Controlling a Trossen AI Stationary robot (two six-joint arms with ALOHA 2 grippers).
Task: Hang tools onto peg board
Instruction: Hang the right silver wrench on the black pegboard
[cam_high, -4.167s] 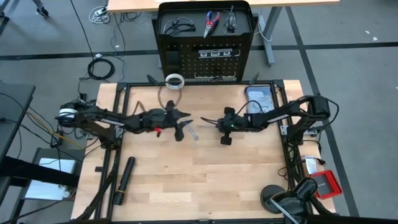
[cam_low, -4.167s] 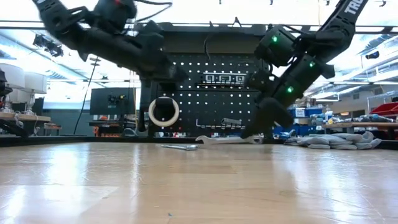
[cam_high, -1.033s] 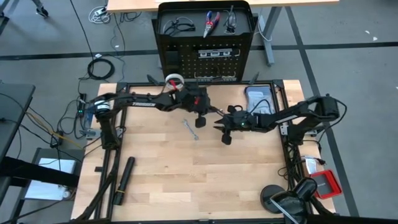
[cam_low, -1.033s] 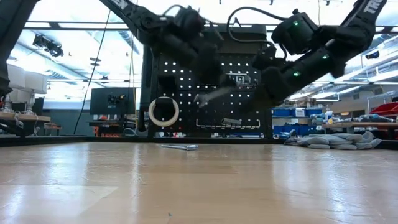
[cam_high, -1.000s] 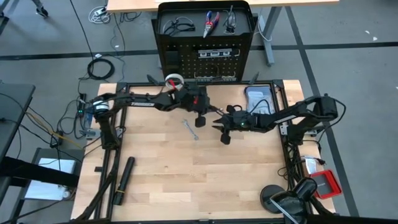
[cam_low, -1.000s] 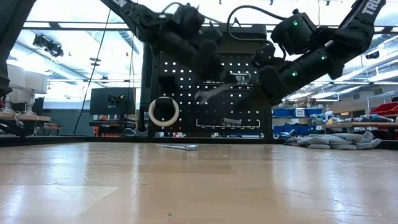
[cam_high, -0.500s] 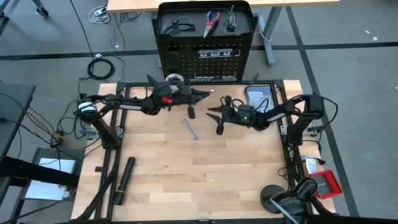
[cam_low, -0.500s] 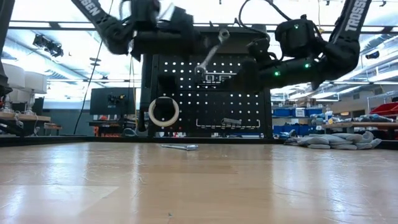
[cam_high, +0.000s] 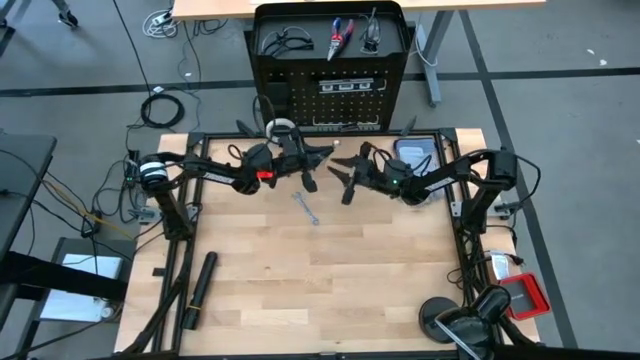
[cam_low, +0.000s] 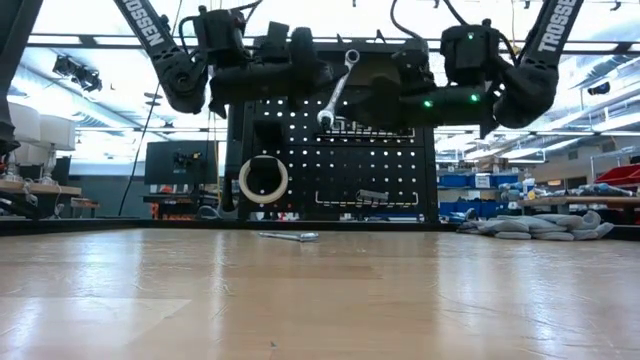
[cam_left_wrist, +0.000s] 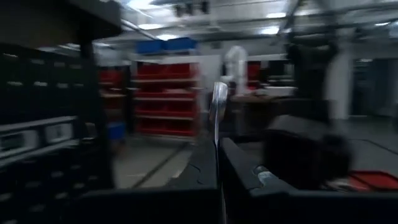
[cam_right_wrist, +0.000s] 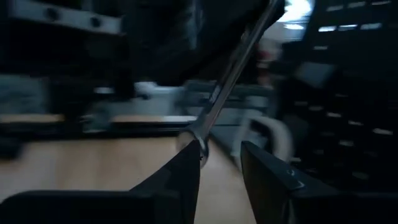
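silver wrench (cam_low: 337, 88), raised above the table in front of the peg board (cam_low: 330, 150): your left gripper (cam_high: 318, 152) is clamped shut on it, and in the low view it hangs tilted, ring end up, open end down. from the left wrist view the wrench (cam_left_wrist: 217, 118) stands up between that arm's own dark fingers. your right gripper (cam_high: 340, 172) faces it from the other side, jaws parted, and in the right wrist view the wrench's lower end (cam_right_wrist: 199, 134) sits beyond the left finger's tip, not between the two fingers; you cannot tell there whether they touch it. a second silver wrench (cam_high: 306, 208) lies flat on the wooden table (cam_high: 330, 280). the white tape ring (cam_low: 263, 179) hangs on the board's lower left. pliers (cam_high: 339, 35) and glasses (cam_high: 283, 41) rest on the board's top shelf.
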